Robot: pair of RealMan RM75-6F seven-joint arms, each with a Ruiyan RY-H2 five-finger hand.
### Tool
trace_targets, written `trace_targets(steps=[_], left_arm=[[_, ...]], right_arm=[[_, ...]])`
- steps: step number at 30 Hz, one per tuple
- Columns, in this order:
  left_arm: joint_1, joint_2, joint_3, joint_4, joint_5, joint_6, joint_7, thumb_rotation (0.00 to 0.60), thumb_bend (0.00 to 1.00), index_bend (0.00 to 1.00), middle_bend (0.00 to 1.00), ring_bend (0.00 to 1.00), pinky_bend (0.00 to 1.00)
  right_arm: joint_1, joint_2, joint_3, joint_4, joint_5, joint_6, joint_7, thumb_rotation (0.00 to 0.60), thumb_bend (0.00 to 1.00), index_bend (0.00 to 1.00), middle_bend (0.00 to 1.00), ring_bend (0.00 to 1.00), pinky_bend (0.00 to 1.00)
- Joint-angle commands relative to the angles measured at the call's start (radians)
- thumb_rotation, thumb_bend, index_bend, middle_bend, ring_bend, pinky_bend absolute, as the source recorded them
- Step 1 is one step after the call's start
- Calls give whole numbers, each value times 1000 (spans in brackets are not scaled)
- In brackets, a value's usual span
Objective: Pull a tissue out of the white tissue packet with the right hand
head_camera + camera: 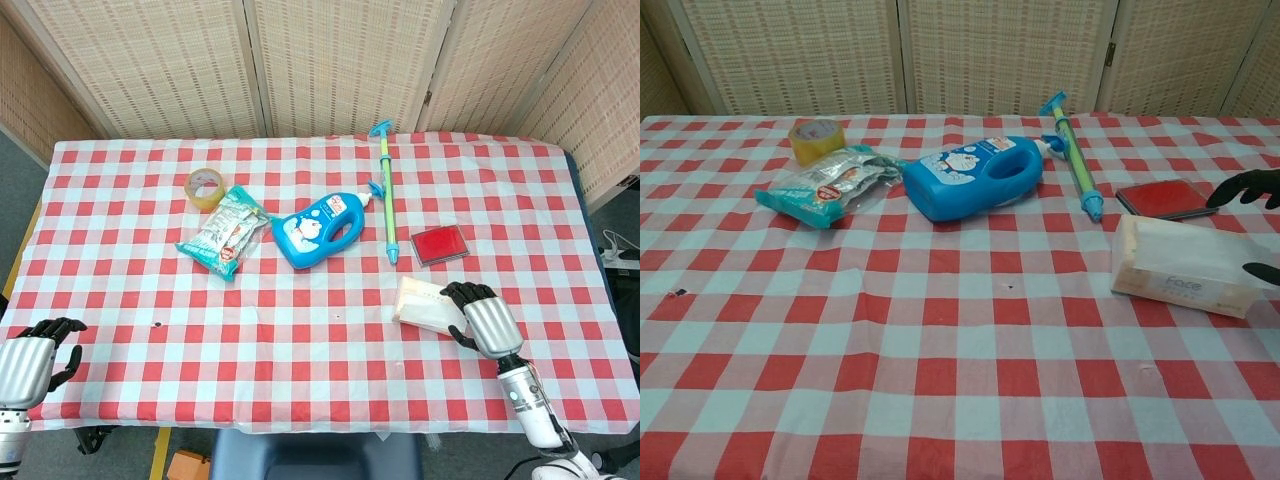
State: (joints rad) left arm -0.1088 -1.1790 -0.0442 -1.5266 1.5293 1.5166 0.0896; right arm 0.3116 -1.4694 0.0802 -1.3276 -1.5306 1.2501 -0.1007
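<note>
We are seeing black fingers point(462, 293) of our right hand point(483, 318) spreading apart, holding nothing, hovering at the right end of the white rectangular soft tissue packet point(431, 305), lying flat beside a red flat case point(440, 244), left hand point(30, 357) resting curled loosely.

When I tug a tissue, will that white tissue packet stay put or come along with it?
Likely it comes along: the white tissue packet looks like a soft film pack, probably light, lying loose on the tablecloth. Its top sags, so expect it to crumple. The right hand is beside it; nothing pins it down.
</note>
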Motion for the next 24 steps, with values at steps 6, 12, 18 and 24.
trace_targets(steps=[6,12,18,24], left_arm=[[1,3,-1,1,1,3,-10,600,492,414,395,362,509],[1,3,-1,2,1,0,-10,600,493,414,395,362,509],[0,3,0,1,0,-3,-11,600,492,415,395,363,510],[-1,2,0,2,-1,-5,-12,600,492,415,395,363,510]], right_arm=[[30,-42,11,45,30,-35,-8,600,201,311,277,229,290],[39,-72,12,85,33,-28,-4,600,201,395,309,265,327],[47,-83,12,106,40,-30,0,600,202,444,323,267,329],[48,-93,9,127,33,-10,2,600,203,547,349,293,356]])
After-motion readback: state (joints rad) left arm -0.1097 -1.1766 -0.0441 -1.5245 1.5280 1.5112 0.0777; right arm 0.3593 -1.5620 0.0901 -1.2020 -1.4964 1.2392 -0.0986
